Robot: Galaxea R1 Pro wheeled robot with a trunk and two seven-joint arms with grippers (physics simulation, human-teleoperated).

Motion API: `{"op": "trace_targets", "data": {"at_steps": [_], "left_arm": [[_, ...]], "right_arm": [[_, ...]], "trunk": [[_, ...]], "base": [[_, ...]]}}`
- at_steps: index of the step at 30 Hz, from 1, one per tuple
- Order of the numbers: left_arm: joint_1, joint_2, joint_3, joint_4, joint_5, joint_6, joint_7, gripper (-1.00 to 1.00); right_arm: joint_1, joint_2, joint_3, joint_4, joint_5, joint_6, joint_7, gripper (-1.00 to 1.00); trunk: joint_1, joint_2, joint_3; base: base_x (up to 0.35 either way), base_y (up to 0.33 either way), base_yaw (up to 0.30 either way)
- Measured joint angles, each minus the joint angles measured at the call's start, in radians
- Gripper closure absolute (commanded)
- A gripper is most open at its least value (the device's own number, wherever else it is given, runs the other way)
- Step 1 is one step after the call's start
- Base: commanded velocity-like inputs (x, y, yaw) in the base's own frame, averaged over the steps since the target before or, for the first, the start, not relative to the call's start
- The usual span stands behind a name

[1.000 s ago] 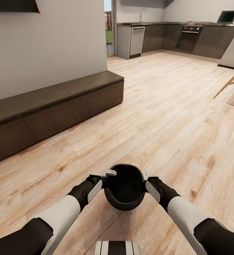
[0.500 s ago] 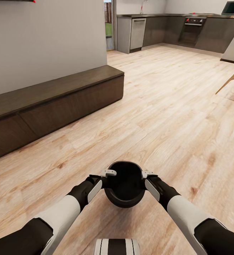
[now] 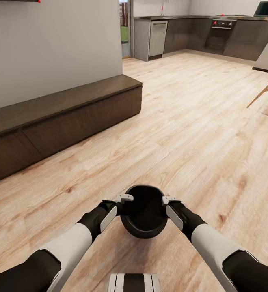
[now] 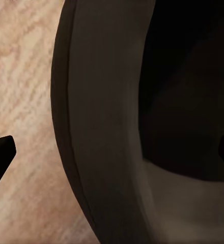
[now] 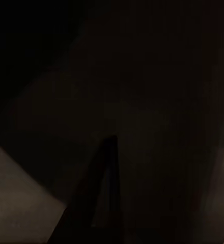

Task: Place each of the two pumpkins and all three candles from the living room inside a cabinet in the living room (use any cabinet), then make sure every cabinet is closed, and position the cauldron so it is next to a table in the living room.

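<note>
No readable text, labels, brands, numbers or signs on any surface in these views.

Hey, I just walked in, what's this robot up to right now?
The robot is reaching to the black cauldron on the floor in front of itself with both arms: the left tool is open around its rim on one side and the right tool is shut on nothing inside the opposite side. It stands on the wood floor of an open room. The long dark cabinet runs along the wall to its left with its fronts shut. The kitchen lies further ahead.
</note>
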State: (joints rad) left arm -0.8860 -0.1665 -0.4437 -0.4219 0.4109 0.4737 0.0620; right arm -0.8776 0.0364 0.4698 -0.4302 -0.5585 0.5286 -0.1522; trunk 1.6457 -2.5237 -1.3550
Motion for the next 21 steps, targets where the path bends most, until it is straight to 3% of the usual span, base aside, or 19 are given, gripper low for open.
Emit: {"op": "trace_targets", "data": {"at_steps": [12,13,21], "left_arm": [[0.0,0.0,0.001,0.0,0.0,0.0,0.0,-1.0],[0.0,0.0,0.001,0.0,0.0,0.0,0.0,1.0],[0.0,0.001,0.004,0.0,0.007,-0.001,-0.001,1.0]], "right_arm": [[0.0,0.0,0.001,0.0,0.001,0.0,0.0,1.0],[0.0,0.0,0.0,0.0,0.002,0.0,0.001,1.0],[0.0,0.0,-0.001,0.0,0.003,0.0,0.0,1.0]], "trunk": [[0.0,0.0,0.0],[0.0,0.0,0.0],[0.0,0.0,0.0]], "base": [[0.0,0.0,0.0],[0.0,0.0,0.0],[0.0,0.0,0.0]]}}
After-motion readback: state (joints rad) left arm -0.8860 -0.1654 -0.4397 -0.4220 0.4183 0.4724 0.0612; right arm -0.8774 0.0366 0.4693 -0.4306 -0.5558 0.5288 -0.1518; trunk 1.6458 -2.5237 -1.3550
